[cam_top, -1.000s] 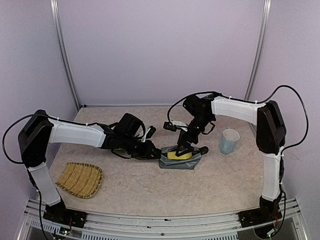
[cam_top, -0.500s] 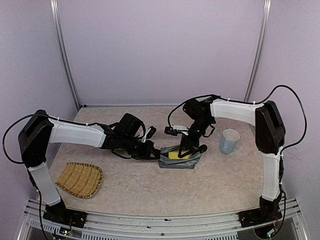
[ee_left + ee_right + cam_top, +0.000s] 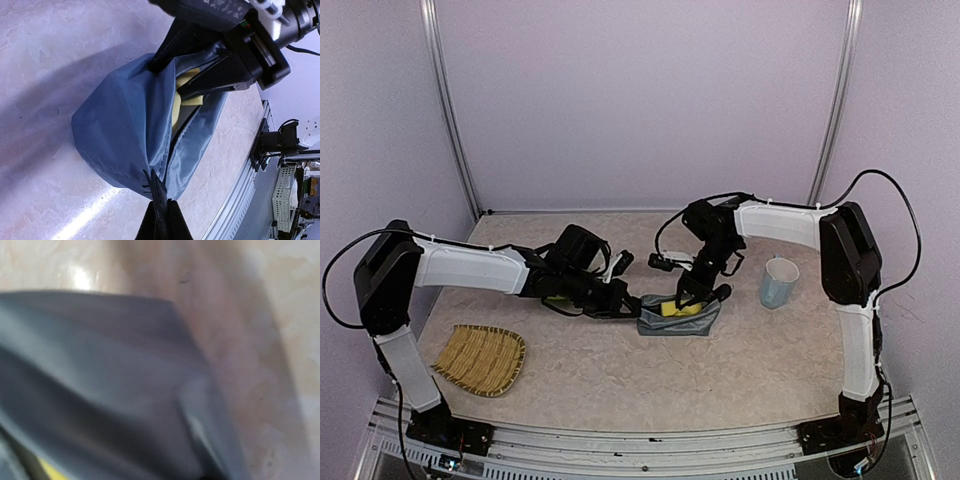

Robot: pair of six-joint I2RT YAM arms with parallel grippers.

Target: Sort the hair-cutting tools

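No hair-cutting tools show in any view. The grey fabric pouch (image 3: 675, 322) lies mid-table with its zip open and the yellow sponge (image 3: 677, 309) inside. My left gripper (image 3: 632, 306) is shut on the pouch's left end, and in the left wrist view it (image 3: 159, 192) pinches the fabric beside the zip of the pouch (image 3: 120, 125). My right gripper (image 3: 703, 293) is at the pouch's mouth. Seen from the left wrist, the right gripper (image 3: 167, 80) straddles the upper flap, one finger outside, one inside by the sponge (image 3: 184, 95), with a gap between them. The right wrist view is blurred grey fabric (image 3: 100, 365).
A pale blue cup (image 3: 779, 283) stands right of the pouch. A woven bamboo tray (image 3: 480, 358) lies at the front left. Purple walls close in the back and sides.
The left gripper closed fully on the pouch's end. The right gripper dropped lower into the pouch's mouth and its fingers narrowed around the flap.
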